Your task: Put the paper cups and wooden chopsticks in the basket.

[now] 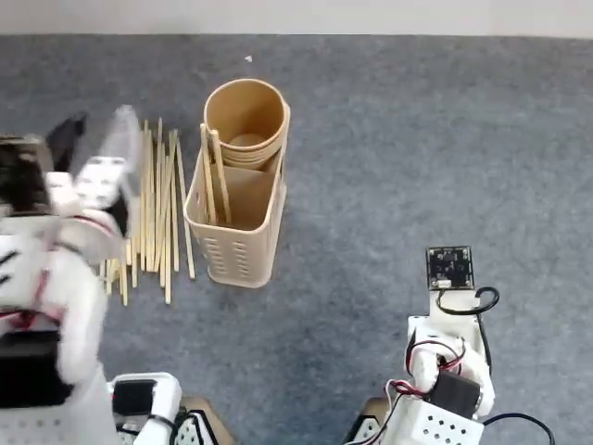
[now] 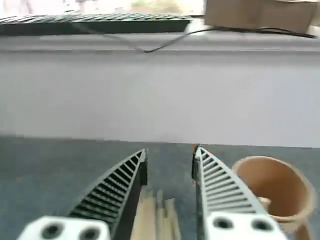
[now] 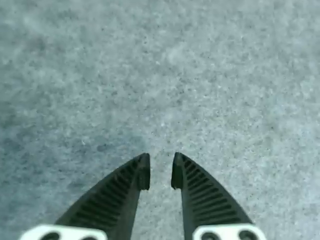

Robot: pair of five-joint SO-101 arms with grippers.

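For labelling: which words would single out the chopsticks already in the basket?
On the grey carpet stands a tan perforated plastic basket, brown paper cups stacked in its far compartment. In the near compartment two wooden chopsticks stand on end, unlike the loose pile lying flat beside it.

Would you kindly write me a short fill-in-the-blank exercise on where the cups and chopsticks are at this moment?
1. The beige plastic basket holds stacked brown paper cups and ____ upright wooden chopsticks.
2. The loose pile of wooden chopsticks lies beside the basket on the grey ____.
3. The left gripper hangs above that pile with its fingers ____.

Missing words: two; carpet; open.
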